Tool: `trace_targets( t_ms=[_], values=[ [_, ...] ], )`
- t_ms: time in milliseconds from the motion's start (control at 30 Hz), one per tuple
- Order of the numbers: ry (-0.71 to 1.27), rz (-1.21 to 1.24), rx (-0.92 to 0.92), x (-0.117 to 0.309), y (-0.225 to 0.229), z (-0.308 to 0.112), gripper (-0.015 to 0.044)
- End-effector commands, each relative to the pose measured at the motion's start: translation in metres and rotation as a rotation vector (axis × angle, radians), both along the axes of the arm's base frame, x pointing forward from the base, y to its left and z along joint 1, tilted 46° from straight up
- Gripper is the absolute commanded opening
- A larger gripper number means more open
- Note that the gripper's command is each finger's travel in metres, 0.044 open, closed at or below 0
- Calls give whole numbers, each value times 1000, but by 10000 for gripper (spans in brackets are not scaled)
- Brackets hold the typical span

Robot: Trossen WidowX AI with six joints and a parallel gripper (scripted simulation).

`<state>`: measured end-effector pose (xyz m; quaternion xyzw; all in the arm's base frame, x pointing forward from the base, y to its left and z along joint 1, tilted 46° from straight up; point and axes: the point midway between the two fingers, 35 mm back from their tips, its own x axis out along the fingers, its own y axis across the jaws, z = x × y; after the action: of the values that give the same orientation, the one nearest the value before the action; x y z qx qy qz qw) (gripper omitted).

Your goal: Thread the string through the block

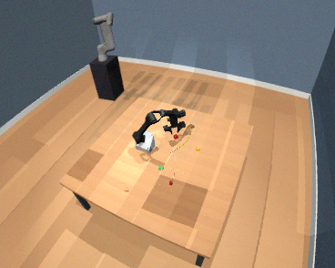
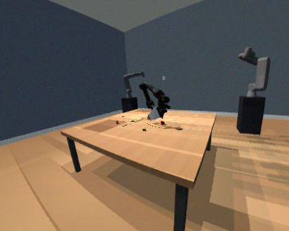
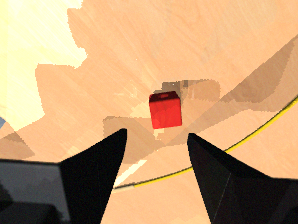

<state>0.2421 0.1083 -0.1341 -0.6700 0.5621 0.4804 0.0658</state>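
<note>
The yellow and dark string point(image 1: 186, 142) point(image 3: 165, 178) point(image 2: 157, 126) curves over the table. A round brown button point(image 2: 179, 128) is at its far end. A pale stretch, seemingly the stick point(image 3: 125, 188), is at the other end, partly hidden by the left finger in the wrist view. My gripper point(image 1: 175, 130) point(image 3: 157, 135) is partly open and empty, above the table by a red cube point(image 1: 176, 136) point(image 2: 162, 122) point(image 3: 166, 113). The string passes below the fingers. A pale grey block point(image 1: 146, 143) point(image 2: 152, 114) stands under the arm, as its base; the red cube is apparently the holed block, a hole showing in its dark side.
A yellow piece point(image 1: 197, 149) point(image 2: 144, 129) lies right of the string in the top view. A green piece point(image 1: 160, 168) point(image 2: 132, 121), loose thin sticks and a second red piece point(image 1: 171, 183) point(image 2: 117, 122) lie nearer that camera. A small brown thing point(image 1: 126, 190) lies near the table edge.
</note>
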Motion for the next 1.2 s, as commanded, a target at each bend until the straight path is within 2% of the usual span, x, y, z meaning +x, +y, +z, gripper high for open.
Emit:
trace_targets(
  t_ms=[0, 267, 867, 1167],
  values=[
    [0, 0, 0, 0, 0, 0, 212],
    [0, 0, 0, 0, 0, 0, 2],
    [0, 0, 0, 0, 0, 0, 0],
    [0, 0, 0, 0, 0, 0, 236]
  ],
)
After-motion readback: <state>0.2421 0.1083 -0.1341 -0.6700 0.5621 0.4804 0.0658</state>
